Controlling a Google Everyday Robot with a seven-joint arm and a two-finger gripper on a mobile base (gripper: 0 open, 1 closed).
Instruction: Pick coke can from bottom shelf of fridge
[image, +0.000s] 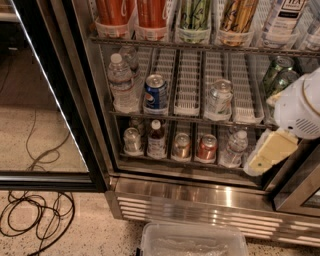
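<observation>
Nearest me: clear plastic bin (192, 239) on the floor, loose cables (35, 215) to its left. Behind that is the fridge (200, 192), glass door (55, 100) swung open. My claw (269, 152) hangs at the right end of the bottom shelf (165, 162), just off its front edge; it's wide open. Coke can (206, 147) stands upright at the front edge, right of centre, between a copper can (181, 146) and a water bottle (233, 149). That bottle sits between can and claw. Pepsi can (155, 92) is one rack up.
</observation>
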